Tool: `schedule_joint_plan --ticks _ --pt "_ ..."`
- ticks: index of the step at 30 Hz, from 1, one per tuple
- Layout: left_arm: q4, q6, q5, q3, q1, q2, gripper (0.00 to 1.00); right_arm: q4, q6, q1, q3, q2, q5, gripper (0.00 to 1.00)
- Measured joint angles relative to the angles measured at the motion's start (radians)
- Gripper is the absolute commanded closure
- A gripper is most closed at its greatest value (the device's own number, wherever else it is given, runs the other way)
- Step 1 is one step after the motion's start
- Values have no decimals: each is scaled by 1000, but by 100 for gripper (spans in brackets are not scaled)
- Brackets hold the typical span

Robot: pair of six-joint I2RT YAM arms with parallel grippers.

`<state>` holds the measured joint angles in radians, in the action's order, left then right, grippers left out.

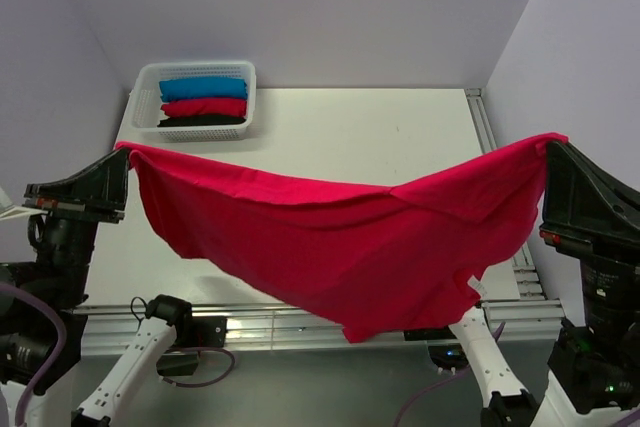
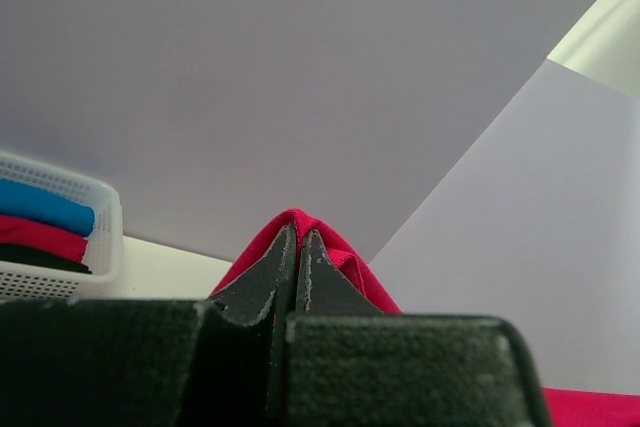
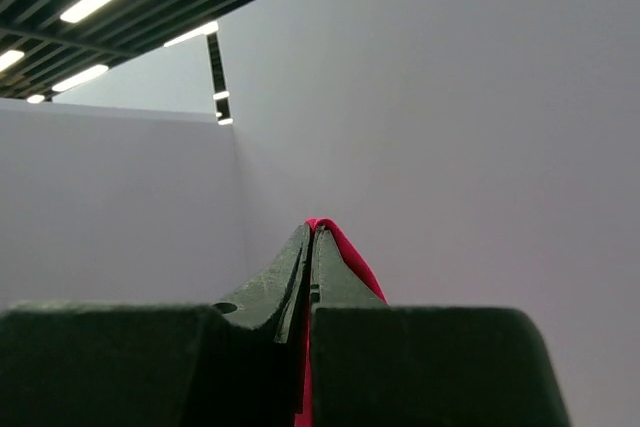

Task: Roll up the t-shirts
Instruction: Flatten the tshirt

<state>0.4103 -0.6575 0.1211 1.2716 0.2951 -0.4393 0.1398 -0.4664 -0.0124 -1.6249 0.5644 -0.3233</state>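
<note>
The left pincer (image 1: 123, 154) and the right pincer (image 1: 549, 143) are each clamped shut on an edge of the crimson t-shirt (image 1: 340, 247), which sags between them above the table (image 1: 350, 132). Beyond the left pincer, a white mesh basket (image 1: 251, 97) holds three rolled t-shirts side by side: the blue roll (image 1: 203, 87) farthest, the red roll (image 1: 203, 107) in the middle, the black roll (image 1: 200, 121) nearest.

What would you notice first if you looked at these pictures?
The big crimson t-shirt hangs stretched like a hammock above the table, right across the middle of the overhead view. The left gripper and the right gripper each pinch one end of it, jaws shut. At the back left, a white basket holds a blue bundle, a red bundle and a black bundle.
</note>
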Motion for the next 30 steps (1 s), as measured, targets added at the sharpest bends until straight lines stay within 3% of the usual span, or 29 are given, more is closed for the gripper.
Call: schedule_joint_plan --ticks 12,17,30 --pt "-52 11 0 -8 0 -158 100 -56 -27 0 6 166 -16 100" --pt "-23 20 0 62 0 -180 100 -22 -38 0 -49 220 -22 100" --pt "23 26 8 264 0 -56 100 -26 -95 0 -320 77 -43 100"
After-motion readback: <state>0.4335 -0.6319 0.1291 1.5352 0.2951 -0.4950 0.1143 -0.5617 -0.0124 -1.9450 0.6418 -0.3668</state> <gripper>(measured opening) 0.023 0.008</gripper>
